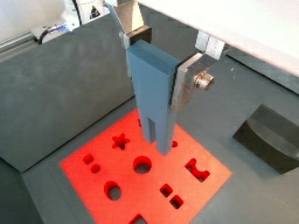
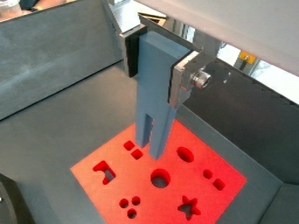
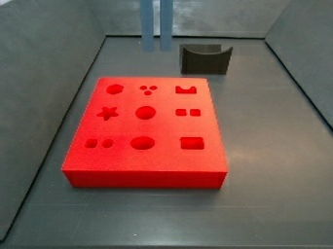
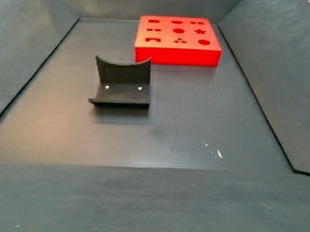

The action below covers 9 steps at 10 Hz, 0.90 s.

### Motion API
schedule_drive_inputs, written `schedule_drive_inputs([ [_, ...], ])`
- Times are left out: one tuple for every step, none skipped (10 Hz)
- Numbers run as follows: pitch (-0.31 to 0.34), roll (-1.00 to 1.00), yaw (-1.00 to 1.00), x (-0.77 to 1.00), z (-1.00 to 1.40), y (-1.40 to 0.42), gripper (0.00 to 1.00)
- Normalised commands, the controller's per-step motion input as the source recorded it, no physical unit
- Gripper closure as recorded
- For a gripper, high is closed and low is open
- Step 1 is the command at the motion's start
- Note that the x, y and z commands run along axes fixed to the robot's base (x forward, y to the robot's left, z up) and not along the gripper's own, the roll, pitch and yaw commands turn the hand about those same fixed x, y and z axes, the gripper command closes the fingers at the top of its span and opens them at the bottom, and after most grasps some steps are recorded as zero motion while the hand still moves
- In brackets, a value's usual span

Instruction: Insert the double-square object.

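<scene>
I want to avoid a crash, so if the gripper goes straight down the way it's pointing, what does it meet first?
Probably the red board: the gripper holds the double-square object with its prongs pointing down over the board, though the exact spot is unclear.

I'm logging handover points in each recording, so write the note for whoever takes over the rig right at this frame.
Gripper: shut on the double-square object, held upright with its prongs down, above the red board. Both wrist views show the flat fingers clamped on the block's upper part.
In a side view the two prongs hang clear above the floor, behind the board's far edge.
Dark grey U-shaped block: on the floor, apart from the board, untouched.
Done: the block is picked up and carried over the board.
Left: line the prongs up with the matching pair of square holes, lower, insert and release.
</scene>
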Motion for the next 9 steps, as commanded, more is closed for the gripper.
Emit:
schedule_drive_inputs([
  [0.0, 0.0, 0.0, 0.07, 0.0, 0.0, 1.0],
  [0.073, -0.02, -0.26, 0.85, 0.0, 0.0, 1.0],
  [0.013, -0.03, -0.24, 0.98, 0.0, 0.1, 1.0],
  [0.004, 0.0, -0.27, 0.99, -0.07, 0.18, 1.0],
  [0.0, 0.04, -0.5, 0.78, -0.35, 0.32, 1.0],
  [0.0, 0.07, -0.6, 0.69, -0.33, 0.27, 1.0],
  [0.0, 0.09, -0.67, 0.63, -0.37, 0.17, 1.0],
  [-0.001, 0.0, -0.61, 0.63, -0.69, 0.03, 1.0],
  [0.0, 0.0, -0.55, 0.61, -0.75, -0.08, 1.0],
])
